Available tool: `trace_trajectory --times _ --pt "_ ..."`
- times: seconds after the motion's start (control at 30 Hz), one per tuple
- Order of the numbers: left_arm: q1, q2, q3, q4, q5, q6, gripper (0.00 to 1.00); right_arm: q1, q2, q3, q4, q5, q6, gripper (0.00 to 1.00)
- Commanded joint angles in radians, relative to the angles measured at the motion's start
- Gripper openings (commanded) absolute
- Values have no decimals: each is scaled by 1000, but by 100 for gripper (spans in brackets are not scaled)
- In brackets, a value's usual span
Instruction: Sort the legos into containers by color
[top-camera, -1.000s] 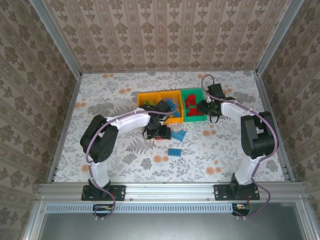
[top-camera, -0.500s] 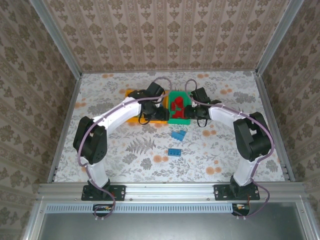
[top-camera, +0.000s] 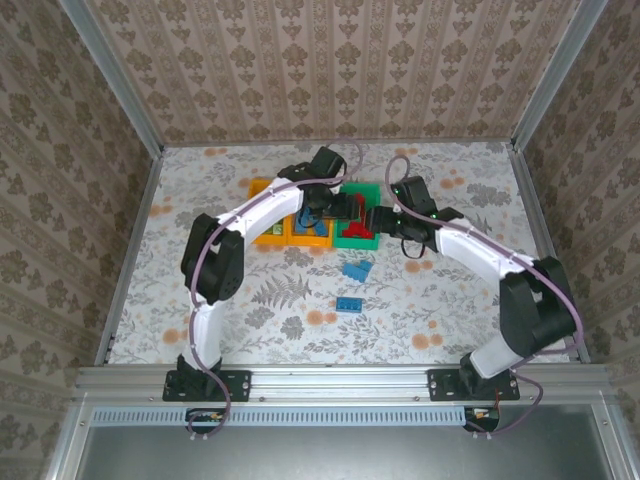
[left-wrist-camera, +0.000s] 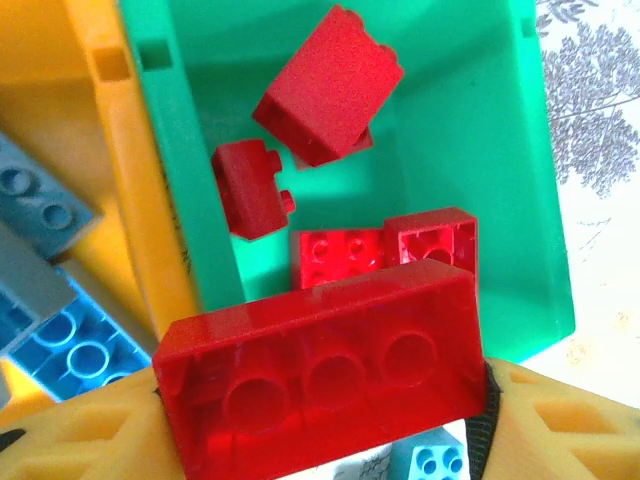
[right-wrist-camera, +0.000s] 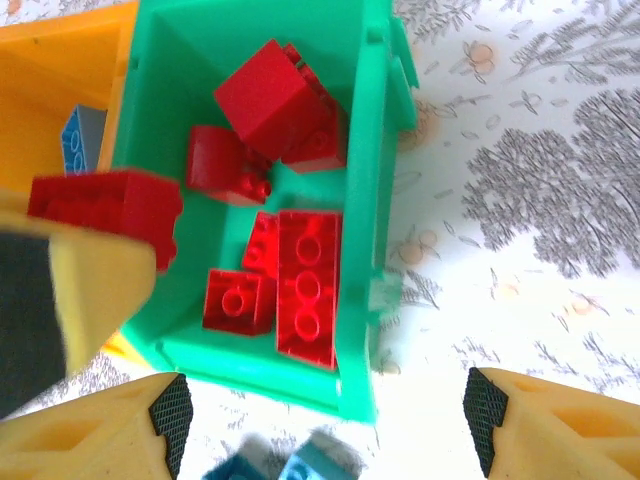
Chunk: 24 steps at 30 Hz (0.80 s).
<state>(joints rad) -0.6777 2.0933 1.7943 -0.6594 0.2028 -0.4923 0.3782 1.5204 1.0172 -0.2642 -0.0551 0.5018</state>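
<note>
now: red brick held over the green bin

the left gripper (left-wrist-camera: 320, 425) is clamped on a red brick (left-wrist-camera: 320, 365) by its ends, above the green bin (left-wrist-camera: 168, 190) toward its left side. inside that bin lie several red legos (left-wrist-camera: 325, 85), some tilted, others flat with studs up. the orange bin (left-wrist-camera: 110, 130) touching its left wall holds blue legos (left-wrist-camera: 70, 350). the right gripper (right-wrist-camera: 325, 420) hovers over the green bin's right side, fingers spread wide with nothing between them. a second orange bin (top-camera: 262, 228) ends the row – all three sit toward the far edge of the table (top-camera: 450, 290). two blue bricks (top-camera: 357, 269) lie nearer the arms, apart from the bins.
</note>
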Motion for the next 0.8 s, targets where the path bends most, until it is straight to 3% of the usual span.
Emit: trace_trajectory --times 0.0,0.27,0.43,0.77 --pt "7 39 25 46 66 -1 62 30 -77 -99 -12 16 14 76" --pt "10 49 16 86 87 -35 72 133 -181 -259 34 3 -40 74" --pt "14 41 8 100 105 -58 100 199 -155 -253 49 31 -86 74" --pt "34 2 -39 132 118 -103 100 286 -14 -147 -3 73 -180 74"
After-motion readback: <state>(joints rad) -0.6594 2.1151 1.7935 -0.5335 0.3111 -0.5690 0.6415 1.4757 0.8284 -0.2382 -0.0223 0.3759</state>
